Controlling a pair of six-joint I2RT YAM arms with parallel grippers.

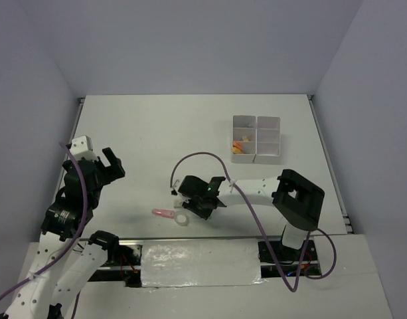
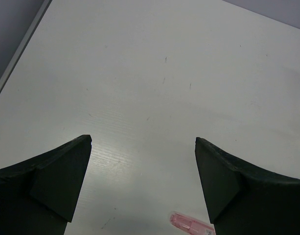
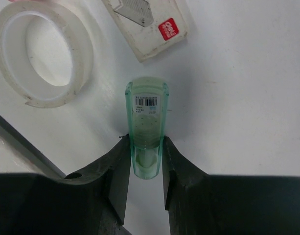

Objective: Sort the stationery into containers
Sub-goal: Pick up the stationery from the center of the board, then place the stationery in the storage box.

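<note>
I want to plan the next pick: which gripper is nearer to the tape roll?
Right. The right gripper, shut on a green piece, is just beside the tape roll. The left gripper hangs open, well off to the roll's left.

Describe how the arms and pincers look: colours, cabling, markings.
Both are white links with black joints: left arm, right arm. A thin purple cable runs along each, looping free near the right wrist. Left pincer and right pincer each have two matte black, wedge-shaped fingers. A boxy black housing sits on the right arm. No markings legible.
</note>
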